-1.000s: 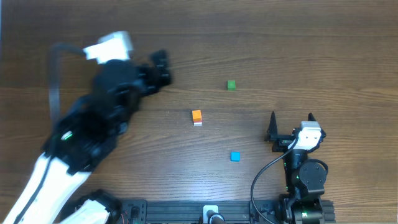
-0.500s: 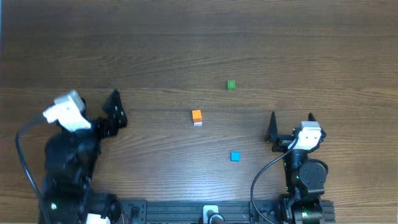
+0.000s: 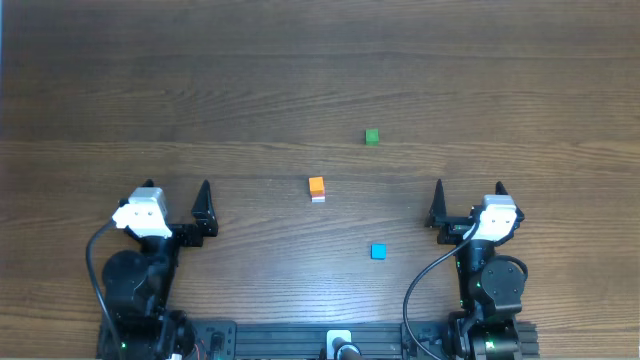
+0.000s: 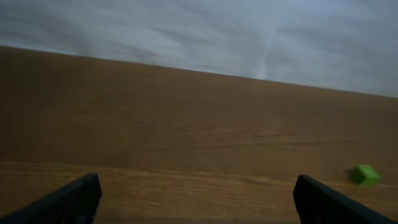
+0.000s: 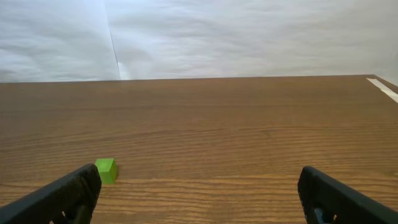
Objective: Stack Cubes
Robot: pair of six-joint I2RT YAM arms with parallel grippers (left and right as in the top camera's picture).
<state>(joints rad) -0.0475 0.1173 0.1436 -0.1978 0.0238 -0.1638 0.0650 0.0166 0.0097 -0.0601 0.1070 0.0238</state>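
Standing at the near edge of the wooden table (image 3: 300,60), both arms are drawn back by their bases with their fingers pointing out across the wood. The left gripper (image 3: 178,196) has its fingers spread wide apart, and its own camera shows the two dark tips at the far corners of the picture with bare wood between them. The right gripper (image 3: 468,195) is spread just as wide, its two tips equally far from each other in its wrist view.

Between the two grippers, about level with their fingertips and roughly midway, an orange cube (image 3: 316,185) sits on top of a white cube (image 3: 318,199). The pair makes a small two-block stack, well apart from either gripper.

A green cube (image 3: 372,137) lies alone on the table, ahead of the right gripper and off to its left. In the right wrist view the green cube (image 5: 106,170) shows just beyond that gripper's left fingertip. From the left gripper it lies ahead and far off to the right, and in the left wrist view the green cube (image 4: 365,175) appears near the right-hand finger, though blurred.

A blue cube (image 3: 378,251) rests to the left of the right gripper, behind its fingertips and nearer the arm's base. It is apart from the stack and well apart from the left gripper.
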